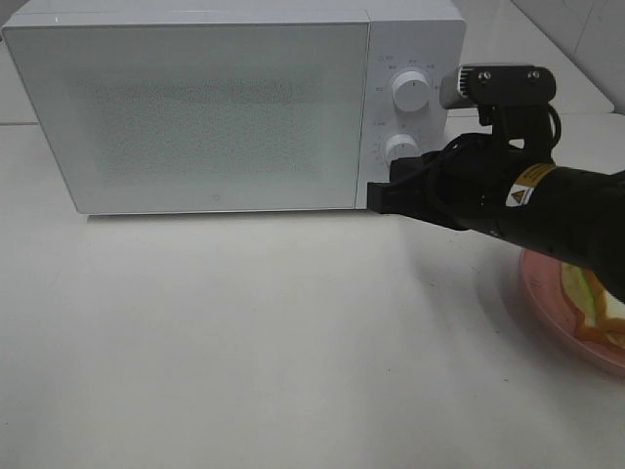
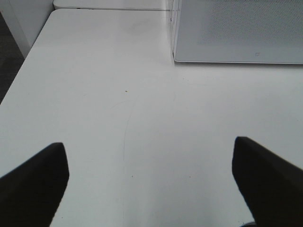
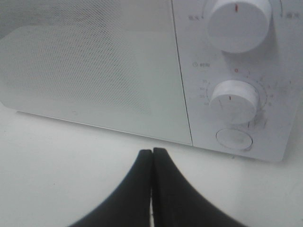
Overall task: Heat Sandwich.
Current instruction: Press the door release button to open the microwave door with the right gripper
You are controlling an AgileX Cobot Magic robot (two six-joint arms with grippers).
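Boxy white microwave oven (image 1: 195, 107), door shut, on the white tabletop (image 1: 244, 342); black right arm reaching in low towards its front.
Round pink plate (image 1: 543, 311) at the table's right edge, partly under that arm, carries the white-bread sandwich with green filling (image 1: 589, 293); it looks light, soft and loosely layered, so lifting by the stiff plate rim seems safer than pinching the bread; right gripper (image 1: 379, 195), jaws pressed together and empty, points near the door-panel seam; left gripper (image 2: 149, 151) hangs over bare table, jaws wide, empty.
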